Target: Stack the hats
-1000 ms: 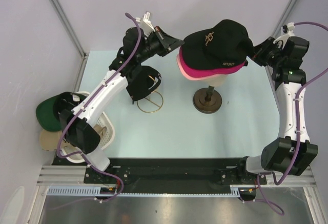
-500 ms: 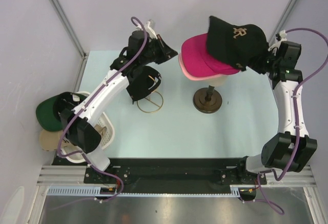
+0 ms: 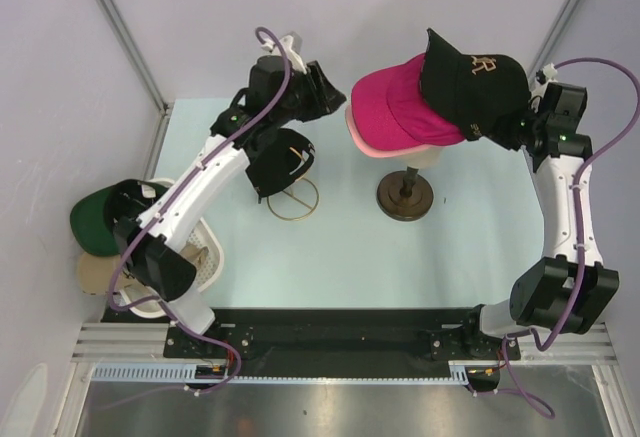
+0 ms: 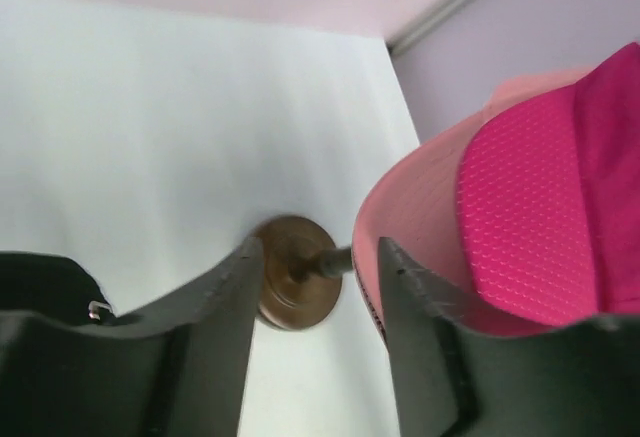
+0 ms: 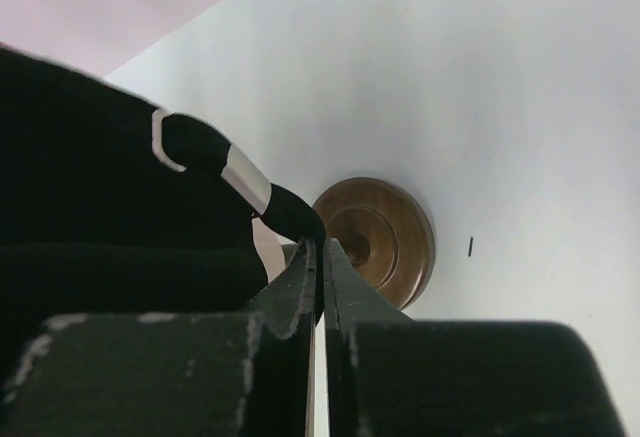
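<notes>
My right gripper (image 3: 508,127) (image 5: 320,249) is shut on the back strap of the black hat with the gold logo (image 3: 472,79) (image 5: 100,187). That hat hangs tilted, up and to the right of the magenta hat (image 3: 395,107) (image 4: 545,217). The magenta hat sits on a light pink hat (image 3: 353,129) (image 4: 420,212) on the mannequin head (image 3: 428,156). My left gripper (image 3: 330,92) (image 4: 315,282) is open just left of the pink brim, holding nothing. A dark green hat (image 3: 92,219) and a tan hat (image 3: 95,273) lie at the far left.
The head's brown round base (image 3: 405,200) (image 4: 295,287) (image 5: 378,232) stands mid-table. Another black cap (image 3: 280,157) rests on a gold wire stand (image 3: 292,199) under my left arm. A white mesh basket (image 3: 205,257) sits at the left edge. Walls close in behind and on both sides.
The black hat went from lying on the magenta hat to tilted, up and right, in my right gripper. My left gripper opened and drew back left.
</notes>
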Motion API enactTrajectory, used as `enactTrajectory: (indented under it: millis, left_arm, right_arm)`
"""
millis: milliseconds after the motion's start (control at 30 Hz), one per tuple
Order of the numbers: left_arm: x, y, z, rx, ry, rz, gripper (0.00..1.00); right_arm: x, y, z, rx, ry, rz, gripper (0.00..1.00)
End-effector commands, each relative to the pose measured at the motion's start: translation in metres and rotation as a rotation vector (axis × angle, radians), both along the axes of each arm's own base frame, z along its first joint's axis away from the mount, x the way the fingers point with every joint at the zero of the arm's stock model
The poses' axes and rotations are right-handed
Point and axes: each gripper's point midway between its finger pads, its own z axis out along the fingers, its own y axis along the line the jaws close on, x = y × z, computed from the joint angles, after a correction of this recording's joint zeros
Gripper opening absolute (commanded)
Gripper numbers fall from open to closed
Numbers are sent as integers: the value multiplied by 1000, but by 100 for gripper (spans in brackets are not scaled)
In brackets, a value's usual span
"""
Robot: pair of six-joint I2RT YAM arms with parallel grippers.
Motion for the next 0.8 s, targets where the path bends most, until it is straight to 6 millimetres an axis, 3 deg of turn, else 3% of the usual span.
enactTrajectory:
  millis: [0,33,133,200,267,300,367,400,433,533,767]
  left_arm:
    - [-13,47,117,3,-318,138,65]
    - [-15,49,132,-3,-372,140,73]
    - [-28,41,172,-30,-498,77,77]
    - [-37,14,178,-62,-517,-37,77]
    - [-47,-6,198,-131,-560,-117,78]
    - [-50,-28,192,-163,-537,-191,79]
    - [-59,-45,205,-223,-559,-249,78]
    - [-56,-63,194,-242,-513,-289,79]
    - [-59,-67,203,-266,-518,-308,79]
    - [-54,-86,186,-292,-426,-352,78]
    - [-42,-88,150,-258,-265,-292,76]
  right_arm:
    - [2,2,44,-26,-101,22,0]
    - [0,2,48,-27,-107,22,0]
    - [-2,2,73,-36,-157,13,0]
    - [-2,3,91,-43,-196,14,0]
    - [-2,4,98,-46,-207,19,0]
    - [-2,6,107,-47,-224,24,0]
    - [-2,7,111,-51,-231,30,0]
    - [-1,10,113,-50,-236,36,0]
    - [-1,11,113,-51,-234,40,0]
    - [-3,17,117,-52,-243,50,0]
    - [-4,24,118,-54,-249,63,0]
